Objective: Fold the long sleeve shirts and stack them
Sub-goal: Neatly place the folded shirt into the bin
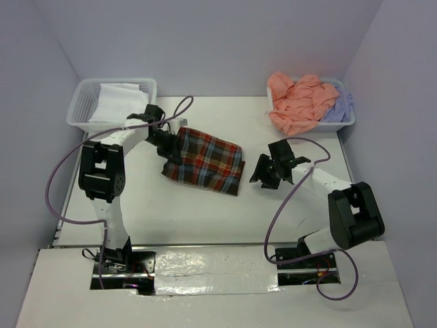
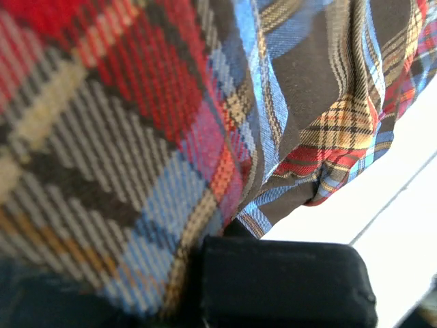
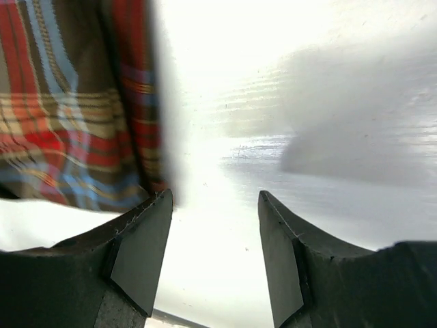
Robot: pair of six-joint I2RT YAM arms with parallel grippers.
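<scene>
A folded plaid long sleeve shirt [image 1: 205,160] in red, brown, blue and yellow lies mid-table. My left gripper [image 1: 167,145] is at its left edge, shut on the plaid cloth; in the left wrist view the plaid shirt [image 2: 136,123] fills the frame and drapes over a black finger [image 2: 287,280]. My right gripper [image 1: 266,171] hovers just right of the shirt, open, nothing between its fingers [image 3: 140,249]; the shirt's edge [image 3: 75,109] shows at upper left there. A salmon-pink shirt [image 1: 297,99] and a lavender one [image 1: 340,108] lie crumpled in the right basket.
A white lattice basket [image 1: 78,113] at the back left holds a white cloth [image 1: 119,99]. Another white basket [image 1: 345,123] stands at the back right. Purple cables loop from both arms. Grey walls close in the table [image 1: 205,212] on three sides.
</scene>
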